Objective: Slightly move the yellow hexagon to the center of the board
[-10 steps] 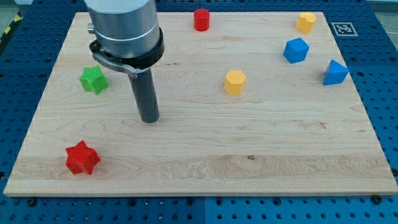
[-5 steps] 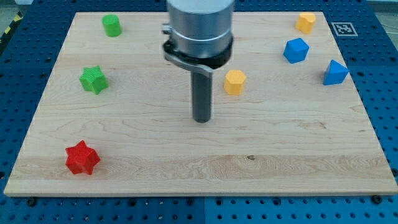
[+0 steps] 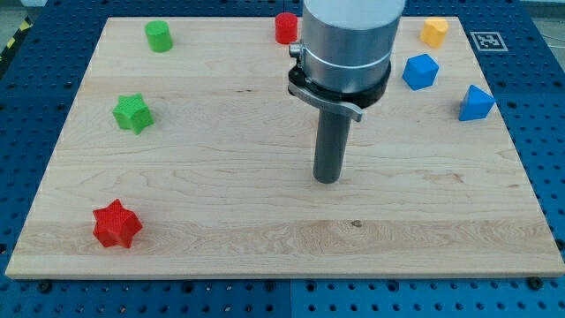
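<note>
Blue perforated bench (image 3: 547, 132) carries a pale wooden board (image 3: 221, 203) with visible grain. Only one yellow block (image 3: 433, 31) is seen: small, smooth, rounded like a heart, set at the far right corner, well apart from the board's middle. A dark round rod hangs from a grey metal cylinder, and my tip (image 3: 327, 180) is placed near the board's middle, touching no visible block. No pincer state can be told, only the rod being shown. Two blue angular blocks (image 3: 420, 71) (image 3: 476, 102) lie right of the rod. A red cylinder (image 3: 284, 27) is partly hidden by the arm. A green cylinder (image 3: 159, 36), green star (image 3: 132, 113) and red star (image 3: 116, 223) are spread along the left.
</note>
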